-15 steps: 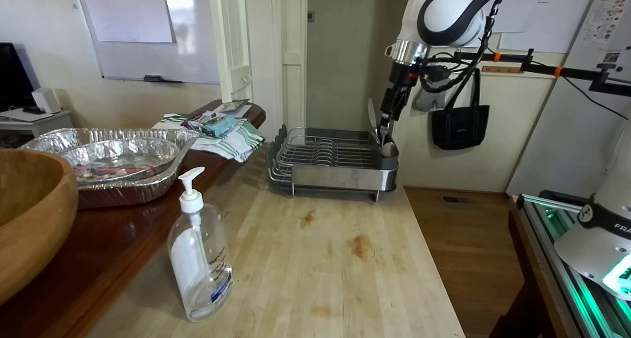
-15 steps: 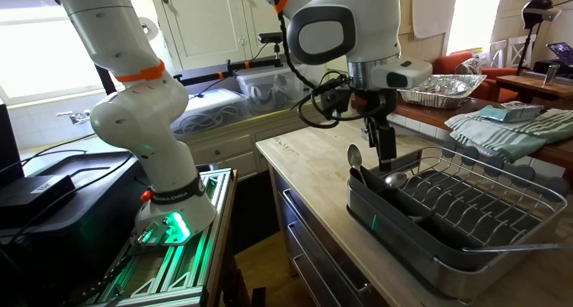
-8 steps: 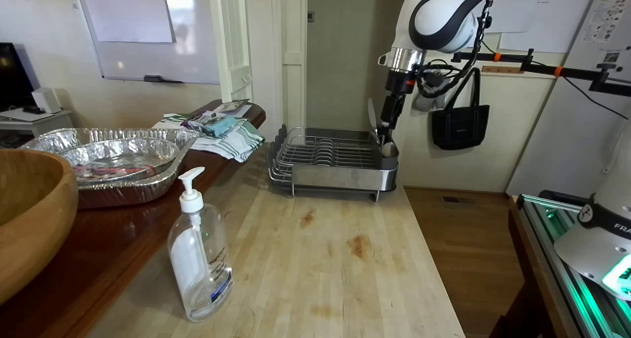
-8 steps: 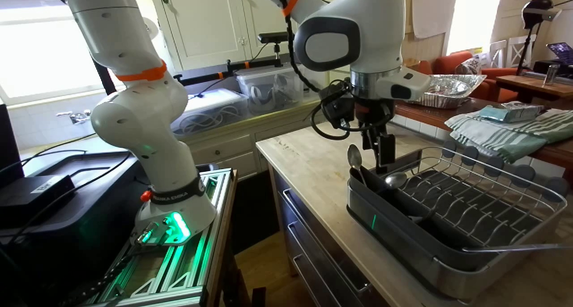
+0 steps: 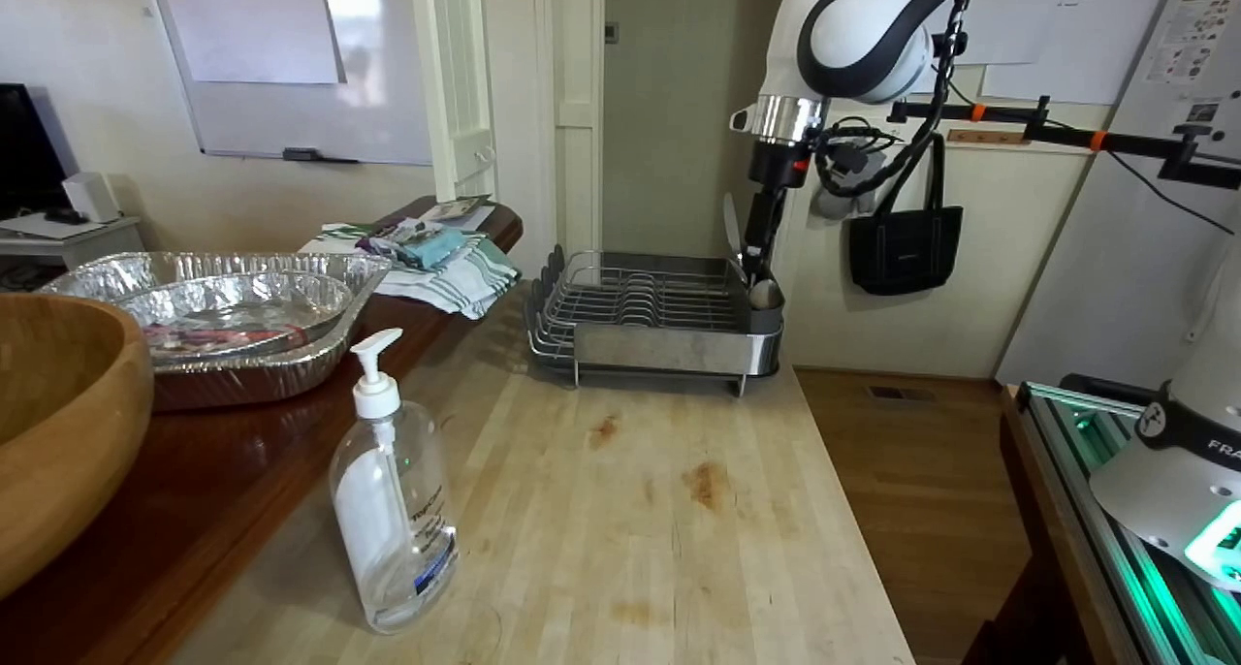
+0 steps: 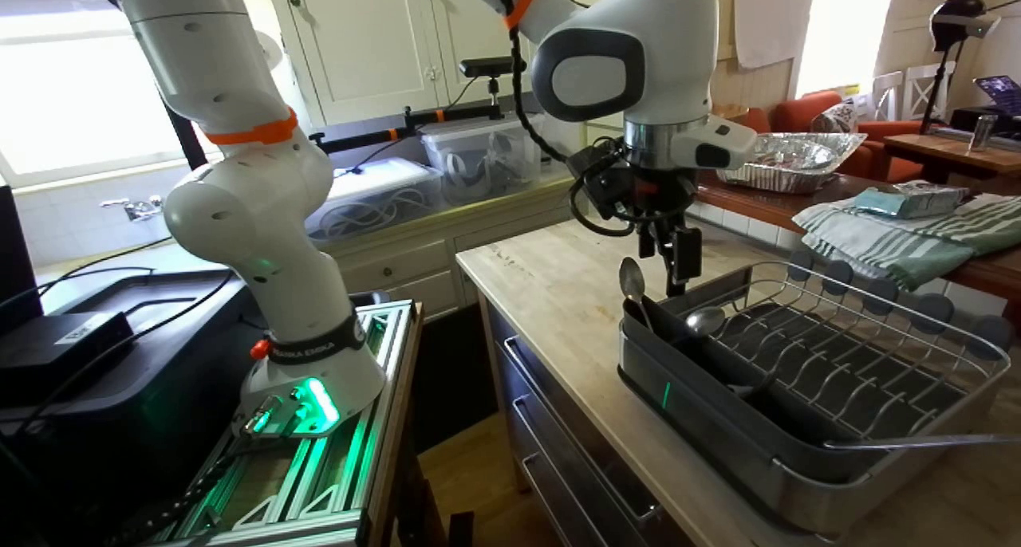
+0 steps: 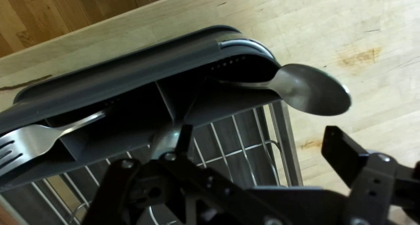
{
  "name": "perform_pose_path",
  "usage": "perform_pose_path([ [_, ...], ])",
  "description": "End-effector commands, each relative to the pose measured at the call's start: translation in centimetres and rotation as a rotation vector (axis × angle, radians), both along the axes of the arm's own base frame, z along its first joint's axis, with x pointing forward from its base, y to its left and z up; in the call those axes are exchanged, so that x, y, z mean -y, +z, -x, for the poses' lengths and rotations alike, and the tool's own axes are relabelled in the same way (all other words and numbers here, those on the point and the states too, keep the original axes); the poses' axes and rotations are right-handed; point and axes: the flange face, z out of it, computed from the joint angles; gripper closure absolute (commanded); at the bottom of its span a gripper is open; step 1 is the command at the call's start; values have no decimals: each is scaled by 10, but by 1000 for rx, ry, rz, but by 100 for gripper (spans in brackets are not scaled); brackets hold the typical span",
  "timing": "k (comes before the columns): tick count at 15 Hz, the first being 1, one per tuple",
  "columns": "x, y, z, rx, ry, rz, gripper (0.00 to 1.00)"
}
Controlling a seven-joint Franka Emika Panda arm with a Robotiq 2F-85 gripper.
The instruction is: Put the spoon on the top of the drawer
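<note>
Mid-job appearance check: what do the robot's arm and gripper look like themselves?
The arm is white with rounded joints, orange bands and a black cable. Its base has a black ring lettered "FRANKA EMIKA" and a glowing green panel. Beyond a silver collar, the gripper is black and angular, with jointed links, blocky fingers and small silvery screws.

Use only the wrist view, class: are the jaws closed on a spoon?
No: the jaws stand wide apart, with the dish rack showing through the gap between them.

Near and far, both exterior views are facing the dish rack (image 5: pixel 669 348); the wrist view's peering closely down.
</note>
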Motion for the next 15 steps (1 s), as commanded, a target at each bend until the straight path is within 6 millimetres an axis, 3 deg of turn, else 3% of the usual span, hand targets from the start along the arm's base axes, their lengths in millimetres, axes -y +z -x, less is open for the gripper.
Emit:
perform_pose_path([
  [1,-15,0,-8,-50,45,-3,0],
  [10,-48,-8,-6,-140,107,99,0],
  [11,-50,-12,-7,-148,113,107,25],
  [13,-55,-16,-8,-159,123,113,32],
  [15,-60,-20,-8,-169,135,116,51],
])
